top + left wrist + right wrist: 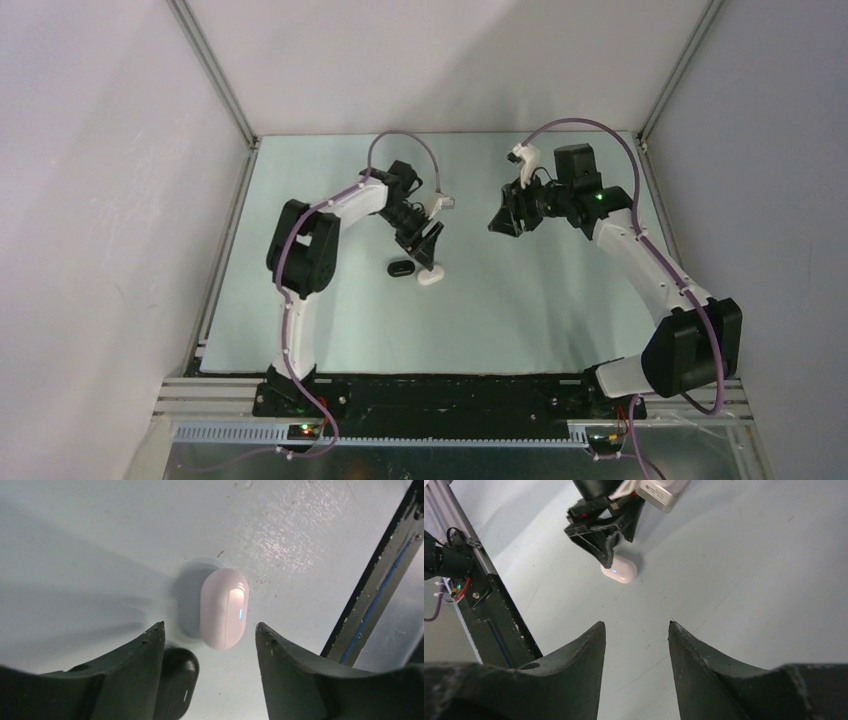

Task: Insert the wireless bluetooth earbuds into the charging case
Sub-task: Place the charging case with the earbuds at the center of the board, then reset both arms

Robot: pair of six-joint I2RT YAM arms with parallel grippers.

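A closed white oval case (pixel 224 607) with a small blue light lies on the pale table, just ahead of my left gripper (pixel 210 627), which is open and empty. A closed black oval case (pixel 175 680) lies beside it, partly hidden behind my left finger. In the top view the white case (pixel 430 277) and the black case (pixel 402 269) lie side by side under the left gripper (pixel 432 245). My right gripper (pixel 636 625) is open and empty, raised off the table to the right (pixel 505 220); its view shows the white case (pixel 620 570) beyond it. No earbuds show in any view.
A black frame rail (pixel 375 595) runs along the table's near edge, also in the right wrist view (pixel 489 610). White walls enclose the table on three sides. The arm bases stand at the near edge.
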